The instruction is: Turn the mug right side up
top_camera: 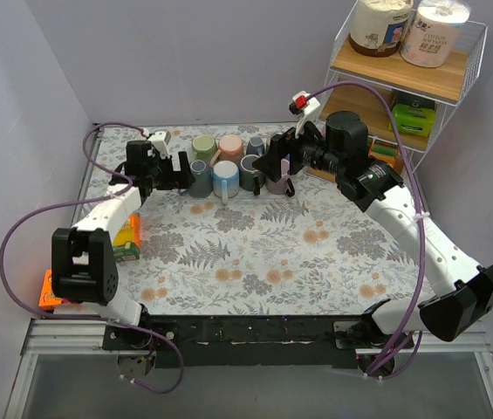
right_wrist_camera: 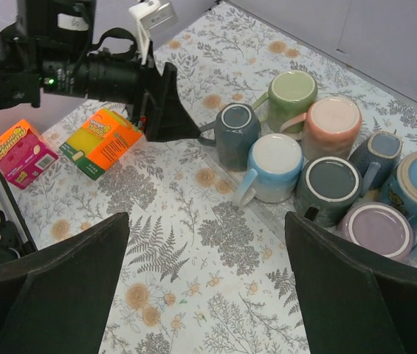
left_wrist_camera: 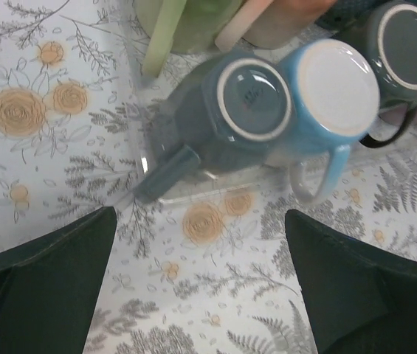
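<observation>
The mugs stand bunched at the far side of the floral surface (top_camera: 255, 253), most of them mouth down. The slate-blue mug (left_wrist_camera: 252, 99) sits at the left end of the near row, straight ahead of the left arm (top_camera: 111, 209), touching the light blue mug (left_wrist_camera: 337, 88) on its right, with its handle pointing out toward the near left. The left jaws are spread wide with nothing between them, and the right jaws, over the other end of the cluster, are just as wide and equally empty. I judge the slate-blue mug to be the one to grasp, though the pictures don't settle it. The neighbour leaves no gap for a finger on that side, so the free handle or the open left flank looks the better hold. Close firmly, then lift clear of what seems a low clear tray edge (left_wrist_camera: 193, 193) before rolling the wrist, or the rim may catch and jostle the others
</observation>
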`<state>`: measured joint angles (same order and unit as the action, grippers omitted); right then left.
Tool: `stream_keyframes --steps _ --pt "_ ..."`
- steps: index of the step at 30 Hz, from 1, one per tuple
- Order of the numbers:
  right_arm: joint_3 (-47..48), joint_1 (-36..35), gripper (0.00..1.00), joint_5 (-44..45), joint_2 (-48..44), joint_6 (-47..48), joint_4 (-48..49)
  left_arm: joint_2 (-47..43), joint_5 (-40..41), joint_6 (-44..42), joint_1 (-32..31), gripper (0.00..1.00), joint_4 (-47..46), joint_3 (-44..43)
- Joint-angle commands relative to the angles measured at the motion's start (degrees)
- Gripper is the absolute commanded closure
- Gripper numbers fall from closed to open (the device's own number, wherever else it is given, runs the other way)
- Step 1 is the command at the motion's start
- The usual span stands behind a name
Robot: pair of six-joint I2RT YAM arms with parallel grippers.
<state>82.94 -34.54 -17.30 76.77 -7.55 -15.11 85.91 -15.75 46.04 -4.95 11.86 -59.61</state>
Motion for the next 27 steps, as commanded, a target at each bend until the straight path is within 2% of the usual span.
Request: stream_keyframes --steps 1,4,8,19,27 --pt "-0.1 -0.3 0.08 0.1 -1.3 0.6 0.5 10.5 -1.8 -5.3 0.2 0.02 3.9 -6.8" --pt "-0.2 -0.3 0.09 1.0 -0.5 0.9 0.1 15.1 -4.5 -8.6 0.2 0.02 5.1 -9.2" --pt "0.4 -0.3 0.09 1.0 0.8 0.7 -1.1 17.3 -3.9 -10.0 0.1 0.02 5.2 -10.9" --pt "-0.6 -0.3 0.13 0.7 3.6 -2.0 -3.8 14.7 0.1 -15.8 0.1 0.05 1.2 -9.7" --pt "-0.6 -0.3 0.14 1.7 3.8 -2.6 -4.7 15.0 -3.3 -16.4 -0.2 0.24 1.0 -11.8"
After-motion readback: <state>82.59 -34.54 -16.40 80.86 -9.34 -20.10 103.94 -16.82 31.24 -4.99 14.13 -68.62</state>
